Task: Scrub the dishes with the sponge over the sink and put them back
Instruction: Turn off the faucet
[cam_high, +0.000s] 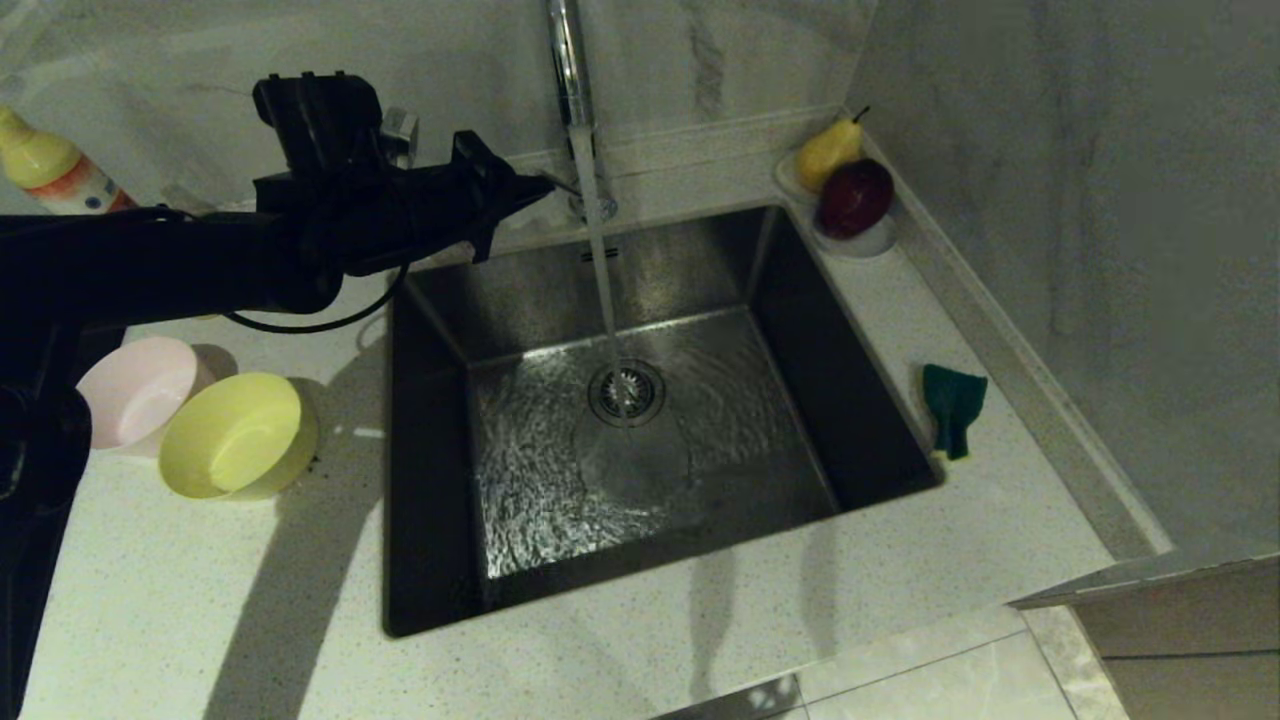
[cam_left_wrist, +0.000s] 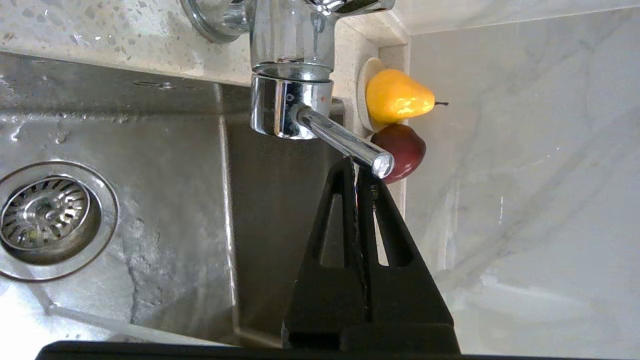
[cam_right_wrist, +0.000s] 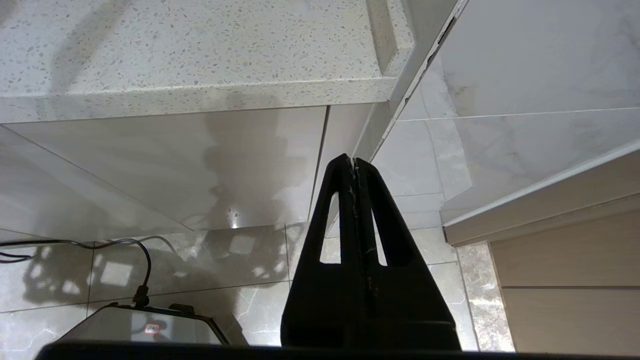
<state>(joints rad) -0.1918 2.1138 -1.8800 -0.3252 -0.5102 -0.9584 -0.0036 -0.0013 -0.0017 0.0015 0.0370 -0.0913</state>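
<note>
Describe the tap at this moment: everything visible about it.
The tap is polished chrome, with a tall spout rising out of the head view behind the sink. Water runs from it in a steady stream onto the drain strainer. A straight lever handle juts from its base; the shut left gripper has its tips at the lever's end, contact unclear.

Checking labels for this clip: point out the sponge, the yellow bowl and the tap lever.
sponge (cam_high: 953, 405), head view, its dark green face.
yellow bowl (cam_high: 240, 437), head view, its inner wall.
tap lever (cam_left_wrist: 345, 142), left wrist view, mid-shaft.
</note>
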